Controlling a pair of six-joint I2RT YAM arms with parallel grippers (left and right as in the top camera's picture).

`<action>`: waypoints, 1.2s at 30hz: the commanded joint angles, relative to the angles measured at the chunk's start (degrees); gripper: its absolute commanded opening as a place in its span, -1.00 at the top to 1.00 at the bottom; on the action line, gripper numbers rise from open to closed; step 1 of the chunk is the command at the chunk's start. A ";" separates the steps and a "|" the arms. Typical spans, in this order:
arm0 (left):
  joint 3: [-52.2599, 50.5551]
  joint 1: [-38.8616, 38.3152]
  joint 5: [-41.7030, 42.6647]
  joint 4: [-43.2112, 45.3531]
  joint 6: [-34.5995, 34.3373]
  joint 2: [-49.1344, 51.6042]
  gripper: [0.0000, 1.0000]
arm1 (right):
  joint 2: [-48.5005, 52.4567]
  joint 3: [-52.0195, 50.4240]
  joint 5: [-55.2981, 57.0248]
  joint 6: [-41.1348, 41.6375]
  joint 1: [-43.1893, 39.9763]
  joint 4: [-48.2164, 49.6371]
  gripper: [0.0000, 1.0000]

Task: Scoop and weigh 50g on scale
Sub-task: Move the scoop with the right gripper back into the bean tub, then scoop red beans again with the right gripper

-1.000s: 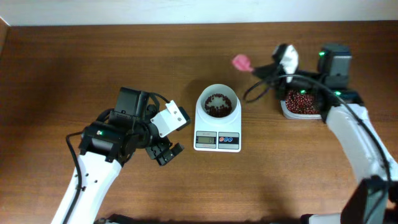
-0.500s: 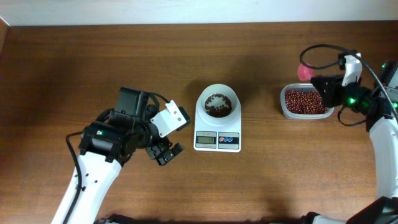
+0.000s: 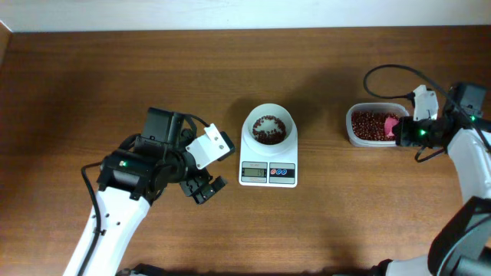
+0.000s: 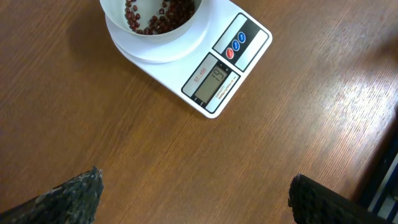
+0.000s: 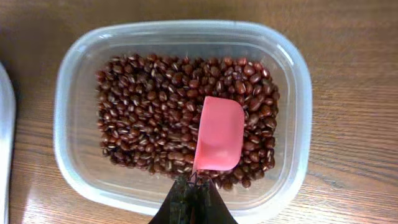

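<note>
Scale (image 3: pixel 268 170) sits mid-table, its display turned toward the robot, and its bowl (image 3: pixel 250 121) holds a shallow layer of red beans (image 3: pixel 268 132). Nearest, the left fingers (image 4: pixel 68 196) are spread wide over bare table (image 3: pixel 77 77) just beside the scale. They grip nothing and are probably parked out of the way. Farther right, the right fingers (image 5: pixel 186 202) pinch the handle of a pink scoop (image 5: pixel 219 134). It is dipped into the beans in a clear tub (image 5: pixel 297 81), seemingly for another load.

Pink scoop (image 3: pixel 391 125) in the bean tub (image 3: pixel 349 126) (right of scale (image 3: pixel 268 173))
</note>
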 commanded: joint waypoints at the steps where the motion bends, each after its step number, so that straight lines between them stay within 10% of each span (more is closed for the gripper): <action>1: 1.09 0.33 0.17 0.09 0.46 -0.66 -0.98 | 0.83 0.39 0.20 -0.33 -0.17 -0.04 0.92; 36: 1.09 0.33 0.17 0.09 0.46 -0.66 -0.98 | 5.92 0.33 -16.81 -0.02 1.53 3.63 0.92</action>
